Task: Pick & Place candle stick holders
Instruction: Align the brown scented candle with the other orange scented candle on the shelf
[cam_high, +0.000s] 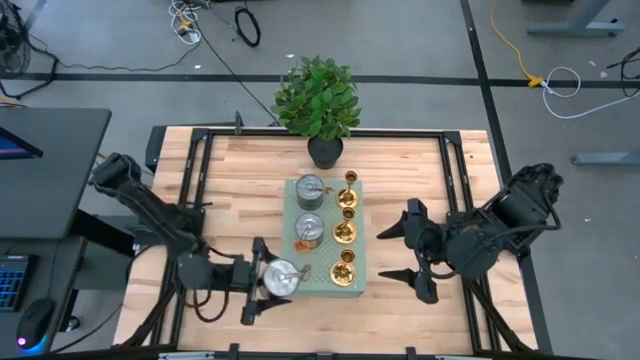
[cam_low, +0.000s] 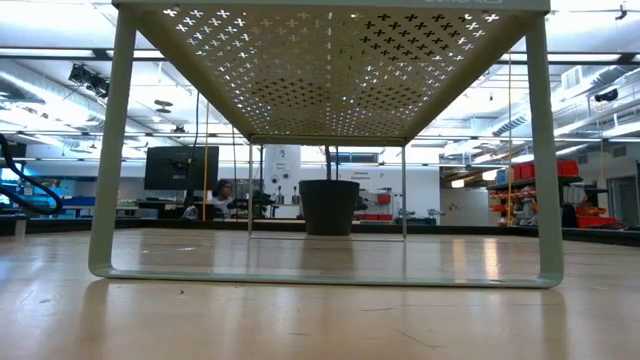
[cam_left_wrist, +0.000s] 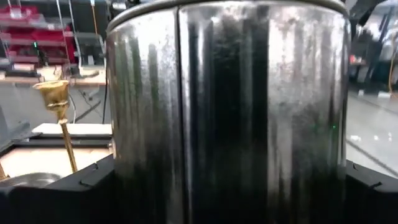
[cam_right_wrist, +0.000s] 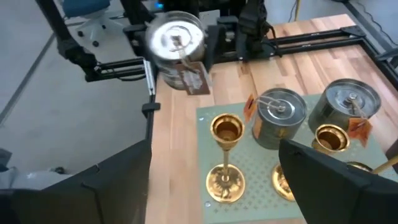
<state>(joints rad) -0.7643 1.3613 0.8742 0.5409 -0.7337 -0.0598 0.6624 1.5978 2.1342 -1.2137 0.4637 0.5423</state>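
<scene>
The pale green perforated board (cam_high: 358, 290) stands on legs at the table's middle. On it stand two squat silver holders (cam_high: 310, 190) (cam_high: 310, 229) and three gold holders (cam_high: 349, 196) (cam_high: 345, 231) (cam_high: 344, 268). My left gripper (cam_high: 268, 280) is shut on the third silver holder (cam_high: 282, 278) at the board's near left corner. That holder fills the left wrist view (cam_left_wrist: 230, 112) and also shows in the right wrist view (cam_right_wrist: 174, 38). My right gripper (cam_high: 388, 253) is open and empty, just right of the board, with its fingers toward the gold holders. My left gripper pinches the silver holder's round side wall (cam_left_wrist: 143, 180) between its two fingers, one on each side. The fingers come level from the table's left. The holder stands upright in the hold, with a paper tag (cam_right_wrist: 190, 78) hanging from it. Whether its bottom rests on anything does not show.
A plant in a black pot (cam_high: 322, 148) stands at the far edge behind the board and also shows in the low view (cam_low: 330, 205). A black frame (cam_high: 200, 150) runs around the tabletop. Bare wood lies left and right of the board.
</scene>
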